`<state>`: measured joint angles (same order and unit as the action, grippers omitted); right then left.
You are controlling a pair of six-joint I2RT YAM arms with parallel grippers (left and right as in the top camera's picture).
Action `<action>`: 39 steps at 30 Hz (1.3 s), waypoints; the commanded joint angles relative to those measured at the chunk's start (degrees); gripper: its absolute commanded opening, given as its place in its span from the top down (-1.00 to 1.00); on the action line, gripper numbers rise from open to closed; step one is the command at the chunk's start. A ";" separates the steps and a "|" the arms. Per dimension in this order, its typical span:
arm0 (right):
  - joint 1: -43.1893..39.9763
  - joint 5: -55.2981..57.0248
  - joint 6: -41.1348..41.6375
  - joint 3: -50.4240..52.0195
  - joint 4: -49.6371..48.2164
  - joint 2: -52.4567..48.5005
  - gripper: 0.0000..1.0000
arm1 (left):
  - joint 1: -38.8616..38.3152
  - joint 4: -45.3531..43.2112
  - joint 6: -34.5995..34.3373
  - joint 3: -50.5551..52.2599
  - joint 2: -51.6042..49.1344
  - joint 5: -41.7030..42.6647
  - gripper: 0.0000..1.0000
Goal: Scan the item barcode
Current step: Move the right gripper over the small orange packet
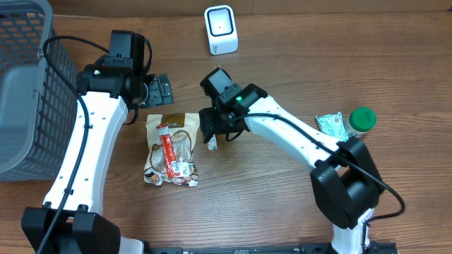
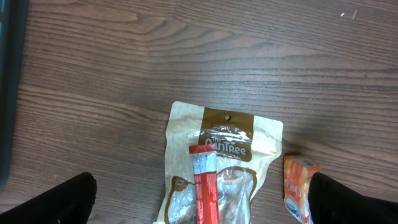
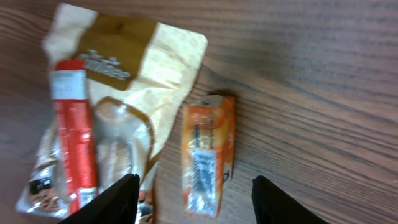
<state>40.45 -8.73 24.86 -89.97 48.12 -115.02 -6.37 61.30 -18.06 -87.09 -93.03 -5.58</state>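
Closest in the right wrist view, the right gripper [image 3: 194,183] is seen with its jaws apart, one dark finger [image 3: 118,199] on either side of the orange packet [image 3: 208,149]. A gap of bare wood is visible between each finger and the packet, so nothing is judged to be clamped. The packet lies flat on the table [image 1: 296,42], just beside the right edge of a tan snack pouch [image 3: 124,93], on which a red tube [image 3: 74,137] is laid. A pale printed panel is turned upward on the packet; whether it is the barcode cannot be told through the blur.

The step in hand is judged to be the grasp. It is best done with the jaws centred across the packet's narrow width and lowered squarely, so that the pouch edge is not caught by the nearer finger. The printed panel should be left uncovered by the pads.

Further off, the left gripper [image 2: 199,193] is held above the pouch with its jaws fully apart and nothing between them.

Farthest, at the table's back edge, the white scanner [image 1: 221,29] stands well apart from the packet. Once the packet is lifted, its coded face would need to be turned toward the scanner's window.
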 commanded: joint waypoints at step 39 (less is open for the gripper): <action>2.10 1.22 0.90 0.02 -1.53 -4.61 0.04 | -0.39 -0.04 -0.79 -1.03 -0.33 0.31 -0.99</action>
<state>42.37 -8.51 25.52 -89.95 46.89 -118.80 -6.37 61.32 -18.06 -87.09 -93.03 -5.58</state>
